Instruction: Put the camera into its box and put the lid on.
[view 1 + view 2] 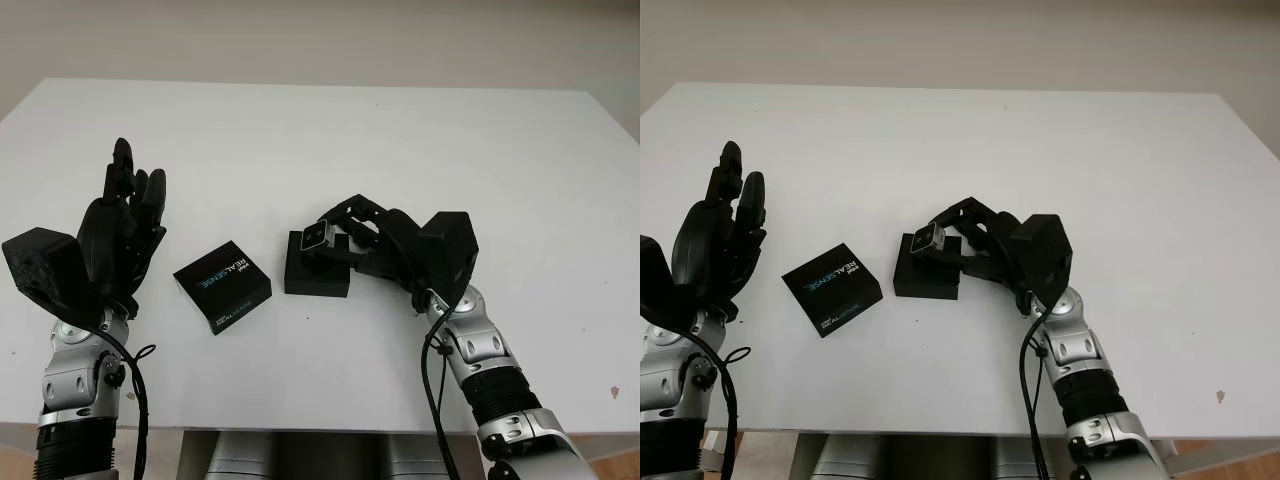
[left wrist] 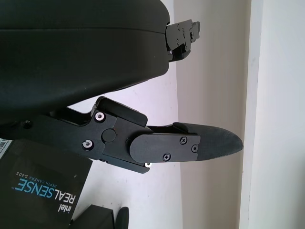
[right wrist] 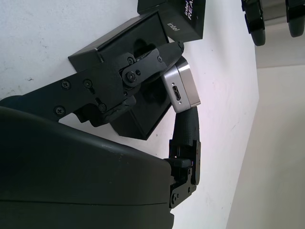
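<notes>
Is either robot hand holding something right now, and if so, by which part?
The right robot hand holds the small silver camera, pinched by its body between fingers, just above the open box. The left robot hand, beside the lid, is open.

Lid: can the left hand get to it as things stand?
Probably yes. The lid lies flat on the table just beside the open left hand, with nothing between them. The right hand holds the camera over the box, clear of that path.

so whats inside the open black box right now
Nothing settled yet: the right robot hand holds the camera just over the open box. Its fingers cover part of the box's inside. The lid lies beside it; the left robot hand is open, raised.
</notes>
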Motion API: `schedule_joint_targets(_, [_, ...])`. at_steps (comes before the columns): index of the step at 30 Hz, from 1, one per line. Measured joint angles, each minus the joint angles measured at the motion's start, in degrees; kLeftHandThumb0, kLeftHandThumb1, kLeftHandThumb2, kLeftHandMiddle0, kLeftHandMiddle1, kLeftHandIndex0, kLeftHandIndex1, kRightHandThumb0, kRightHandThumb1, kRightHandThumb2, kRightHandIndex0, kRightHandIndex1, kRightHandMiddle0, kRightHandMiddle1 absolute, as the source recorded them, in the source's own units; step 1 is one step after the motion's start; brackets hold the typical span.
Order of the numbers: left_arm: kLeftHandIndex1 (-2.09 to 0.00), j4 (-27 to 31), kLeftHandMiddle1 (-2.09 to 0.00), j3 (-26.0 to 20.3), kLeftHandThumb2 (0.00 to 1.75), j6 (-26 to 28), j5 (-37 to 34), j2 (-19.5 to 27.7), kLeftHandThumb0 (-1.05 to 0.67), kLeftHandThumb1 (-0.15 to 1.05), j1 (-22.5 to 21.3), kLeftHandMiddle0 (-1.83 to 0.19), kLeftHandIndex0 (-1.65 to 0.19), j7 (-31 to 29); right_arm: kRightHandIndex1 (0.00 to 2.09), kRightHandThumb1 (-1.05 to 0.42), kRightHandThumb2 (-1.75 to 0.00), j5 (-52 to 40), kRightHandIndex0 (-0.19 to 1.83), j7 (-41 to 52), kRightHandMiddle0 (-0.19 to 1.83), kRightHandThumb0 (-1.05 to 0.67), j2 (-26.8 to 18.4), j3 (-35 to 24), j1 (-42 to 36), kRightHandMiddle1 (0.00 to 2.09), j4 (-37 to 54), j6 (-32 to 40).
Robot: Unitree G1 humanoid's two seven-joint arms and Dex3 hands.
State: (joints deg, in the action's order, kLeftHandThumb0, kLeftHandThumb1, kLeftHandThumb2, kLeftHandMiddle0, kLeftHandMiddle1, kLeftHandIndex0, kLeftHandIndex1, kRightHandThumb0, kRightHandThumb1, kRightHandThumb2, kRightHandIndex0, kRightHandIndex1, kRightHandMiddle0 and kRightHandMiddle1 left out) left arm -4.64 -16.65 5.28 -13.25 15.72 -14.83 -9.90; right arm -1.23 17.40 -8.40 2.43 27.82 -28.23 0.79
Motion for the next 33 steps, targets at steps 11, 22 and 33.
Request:
schedule_joint_targets(11, [0.0, 0.0, 0.0, 0.0, 0.42, -0.2, 0.3, 0.0, -0.79, 1.05, 0.0, 0.19, 0.19, 0.7, 0.05, -0.91, -0.05, 0.1, 0.21, 1.0, 0.32, -0.41, 0.0, 0.1, 0.0, 1.72, 0.1, 0.0])
schedule_joint_targets(22, [0.0, 0.0, 0.0, 0.0, 0.41, -0.2, 0.1, 0.0, -0.78, 1.05, 0.0, 0.19, 0.19, 0.4, 0.05, -0.91, -0.05, 0.2, 0.21, 1.7, 0.32, -0.41, 0.0, 0.4, -0.3, 1.72, 0.9, 0.5])
schedule_joint_targets(33, [0.0, 0.0, 0.0, 0.1, 0.42, -0.2, 0.6, 0.0, -0.78, 1.05, 0.0, 0.19, 0.19, 0.8, 0.05, -0.92, -0.06, 0.0, 0.21, 1.7, 0.32, -0.43, 0.1, 0.4, -1.1, 1.76, 2.9, 2.2])
